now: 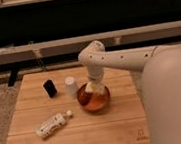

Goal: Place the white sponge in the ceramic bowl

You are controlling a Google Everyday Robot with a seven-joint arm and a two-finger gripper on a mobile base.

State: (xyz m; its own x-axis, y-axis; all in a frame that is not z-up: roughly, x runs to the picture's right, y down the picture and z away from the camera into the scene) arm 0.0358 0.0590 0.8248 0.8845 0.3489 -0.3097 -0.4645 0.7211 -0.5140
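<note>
A brown ceramic bowl point(94, 100) sits on the wooden table point(77, 134), right of centre. My gripper point(92, 88) hangs straight down over the bowl, just above its inside. A pale white sponge point(91, 88) shows at the gripper's tip, at the bowl's far side. The white arm point(122, 58) reaches in from the right.
A white cup point(71, 86) stands just left of the bowl. A black object point(50, 88) stands further left. A white bottle point(53, 124) lies on its side near the front left. A dark railing runs behind the table.
</note>
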